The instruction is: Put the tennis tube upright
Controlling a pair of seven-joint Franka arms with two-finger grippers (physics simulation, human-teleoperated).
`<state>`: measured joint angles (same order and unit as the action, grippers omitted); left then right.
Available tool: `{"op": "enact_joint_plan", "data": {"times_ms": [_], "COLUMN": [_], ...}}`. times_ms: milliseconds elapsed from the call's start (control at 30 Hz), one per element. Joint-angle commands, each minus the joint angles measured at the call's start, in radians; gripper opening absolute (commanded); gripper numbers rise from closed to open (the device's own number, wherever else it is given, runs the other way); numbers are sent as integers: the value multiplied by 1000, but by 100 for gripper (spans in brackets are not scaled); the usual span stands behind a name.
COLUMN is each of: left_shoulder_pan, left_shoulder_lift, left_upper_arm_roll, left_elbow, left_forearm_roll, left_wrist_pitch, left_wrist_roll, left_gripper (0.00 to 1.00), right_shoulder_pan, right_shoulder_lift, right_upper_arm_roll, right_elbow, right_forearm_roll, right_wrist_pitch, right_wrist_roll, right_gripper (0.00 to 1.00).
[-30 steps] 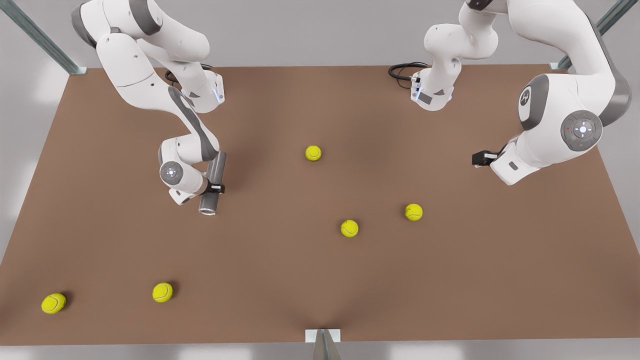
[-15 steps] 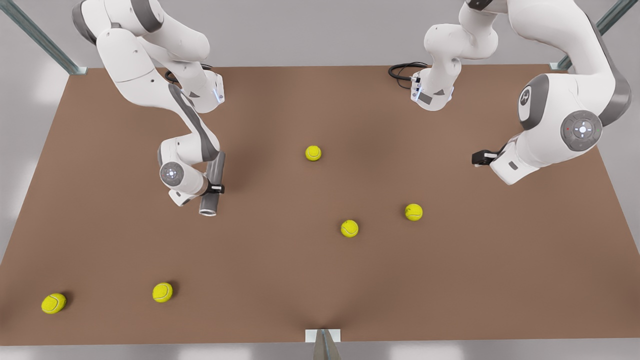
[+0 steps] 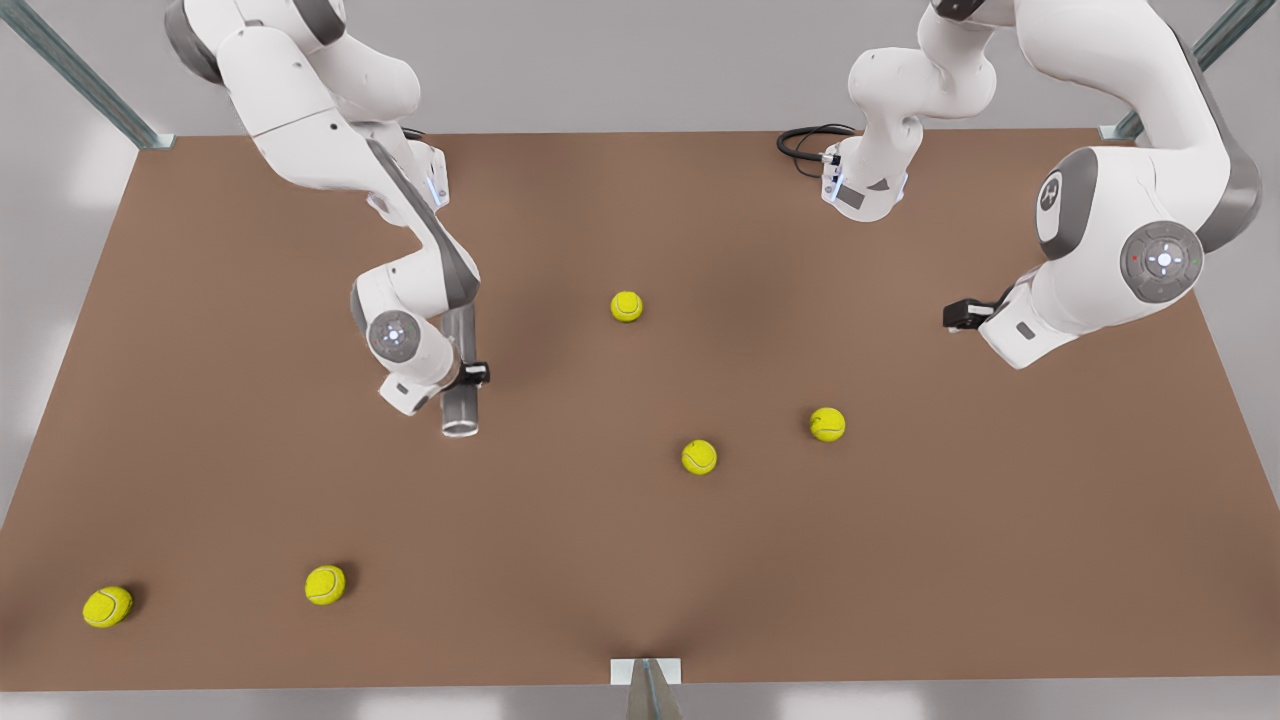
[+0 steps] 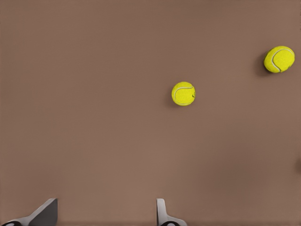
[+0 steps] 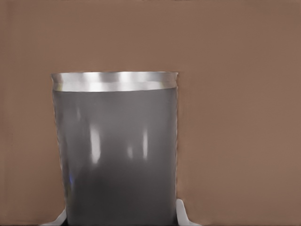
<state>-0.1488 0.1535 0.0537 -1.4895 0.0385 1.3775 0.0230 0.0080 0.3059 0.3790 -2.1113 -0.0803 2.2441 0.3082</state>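
**Tube in the grip, reorientation under way**

Front view. The right claw (image 3: pixel 468 376), on the arm at the front view's left, is clamped across the tennis tube (image 3: pixel 460 370) at about mid-length. The tube reads as a long grey column with its lighter rim toward the camera, which suggests it is still lying nearly level; whether its far end touches the brown surface (image 3: pixel 640 560) cannot be told from here. The left claw (image 3: pixel 958 316), on the arm at the front view's right, hangs well apart from the tube, and that arm waits. Five tennis balls lie scattered on the surface, the nearest one (image 3: pixel 626 306) well clear of the tube.

Left wrist view. The two fingertips (image 4: pixel 164 213) of the left claw stand apart with nothing between them, above bare surface and two balls (image 4: pixel 183 93) farther off.

Right wrist view. The tube (image 5: pixel 117 150) stands close before the camera, rim (image 5: pixel 115 81) away from the claw, and a pale fingertip (image 5: pixel 184 215) hugs each flank.

Judgement. The step in hand appears to be the tilt-and-place. The next move would call for bringing the tube's axis fully vertical, lowering the closed end flat onto a ball-free patch, then parting the fingers gently so the slim cylinder does not topple.
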Motion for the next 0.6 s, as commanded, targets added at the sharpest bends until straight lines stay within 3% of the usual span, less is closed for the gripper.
{"op": "enact_joint_plan", "data": {"times_ms": [0, 367, 567], "left_shoulder_pan": [0, -1, -1], "left_shoulder_lift": [0, 0, 0], "left_upper_arm_roll": [0, 0, 0], "left_elbow": [0, 0, 0], "left_forearm_roll": [0, 0, 0], "left_wrist_pitch": [0, 0, 0], "left_wrist_roll": [0, 0, -2], "left_gripper": [100, 100, 100], "right_shoulder_pan": [3, 237, 363], "right_shoulder_lift": [1, 21, 159], "right_upper_arm_roll": [0, 0, -3], "right_elbow": [16, 214, 448], "right_forearm_roll": [-6, -35, -121], "right_wrist_pitch": [-15, -130, -247], "right_wrist_roll": [3, -50, -121], "right_gripper": [72, 72, 72]}}
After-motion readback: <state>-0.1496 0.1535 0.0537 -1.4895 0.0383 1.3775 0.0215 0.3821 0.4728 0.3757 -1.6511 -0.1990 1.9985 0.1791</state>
